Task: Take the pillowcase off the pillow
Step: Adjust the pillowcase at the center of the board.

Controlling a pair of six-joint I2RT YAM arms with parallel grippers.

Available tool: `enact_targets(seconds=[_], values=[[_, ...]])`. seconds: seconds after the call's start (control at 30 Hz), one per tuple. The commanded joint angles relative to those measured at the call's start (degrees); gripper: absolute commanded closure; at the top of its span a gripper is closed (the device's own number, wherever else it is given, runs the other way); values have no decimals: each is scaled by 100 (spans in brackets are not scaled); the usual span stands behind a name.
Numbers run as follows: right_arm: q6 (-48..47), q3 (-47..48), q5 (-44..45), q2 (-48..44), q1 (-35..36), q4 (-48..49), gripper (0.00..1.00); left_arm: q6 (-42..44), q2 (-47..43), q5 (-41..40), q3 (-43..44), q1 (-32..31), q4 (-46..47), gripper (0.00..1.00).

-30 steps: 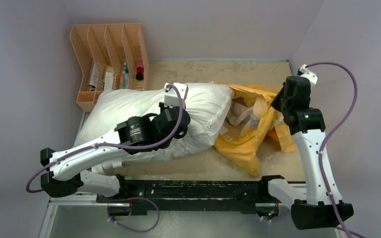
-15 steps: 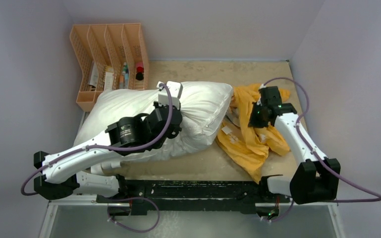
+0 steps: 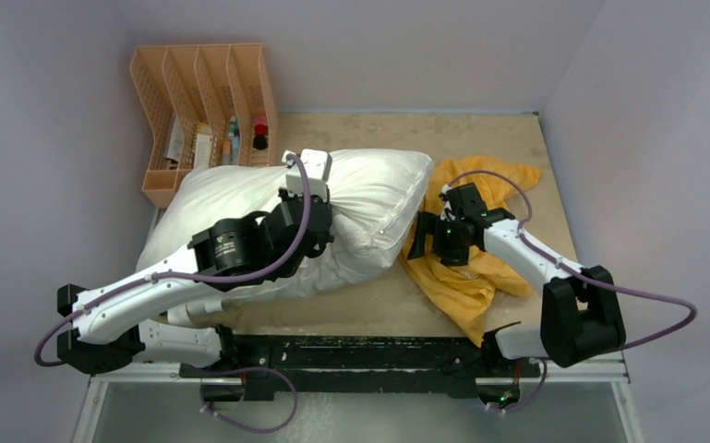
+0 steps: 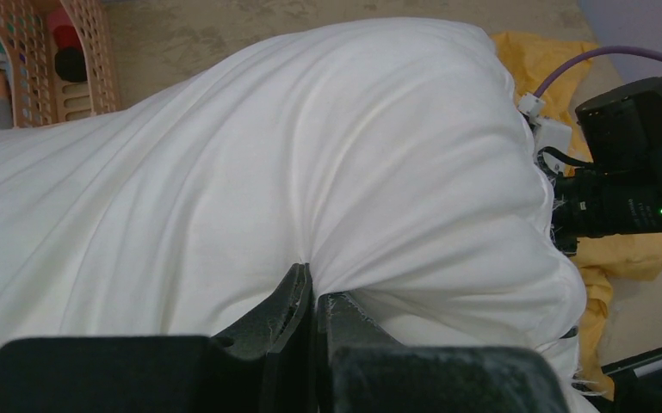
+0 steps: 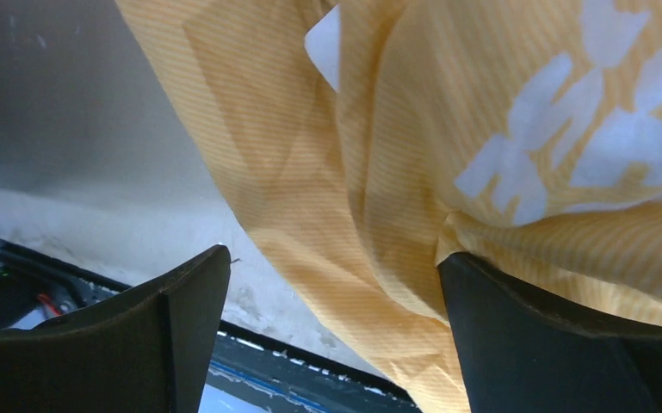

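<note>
The pillowcase [image 3: 469, 277] is lying in a crumpled orange-yellow heap on the right half of the table [image 3: 369, 129], off the pillow [image 3: 379, 189] and just beside its right end. The heap's long axis is running from the far right towards the near edge, leaning slightly left as it nears. In the right wrist view its folds [image 5: 310, 172] are showing a white leaf-like print.

The pillow is stretching across the table's left and middle, its long axis slanting from near left to far right, with its far-left corner against an orange file organizer [image 3: 198, 101].

The right gripper [image 3: 419, 242] is hovering low over the heap's left edge, pointing towards the pillow. Its jaws are standing wide apart [image 5: 334, 258]; fabric is draping between them and brushing one finger [image 5: 551, 344], but nothing is clamped.

The left gripper [image 4: 312, 284] is reaching over the pillow's middle, its fingers pressed together and pinching a ridge of the white fabric [image 4: 267, 155].
</note>
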Motion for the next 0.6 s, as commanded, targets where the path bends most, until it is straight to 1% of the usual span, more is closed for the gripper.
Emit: enact_targets(seconds=[0.0,0.07,0.13,0.2,0.27,0.33,0.37,0.4,0.43,0.5,0.53,0.57], values=[[318,-32,590,28,332,448,7,-232,-418,-778,266,111,392,100],[436,-64,910,236,392,403,5,-256,-517,-802,196,112,438,100],[627,-6,1580,414,644,232,4,-271,-568,-813,197,112,413,100],[1177,-38,2502,546,921,106,3,-297,-595,-830,186,112,388,100],[1728,-133,3040,703,946,41,7,-323,-598,-805,156,112,404,100],[2160,-157,3338,834,957,-16,18,-337,-588,-780,157,112,402,100],[2309,-142,3508,830,952,-92,27,-344,-585,-770,170,112,396,100],[2412,-90,3558,769,950,-202,35,-349,-589,-764,174,112,382,100],[2388,-28,3601,663,946,-319,42,-350,-593,-757,184,112,369,100],[2184,177,3977,342,923,-460,56,-343,-589,-730,201,112,338,100],[2045,306,4116,171,873,-508,66,-335,-591,-713,200,112,325,100],[1832,447,4180,-9,765,-508,69,-338,-581,-694,195,112,318,100]])
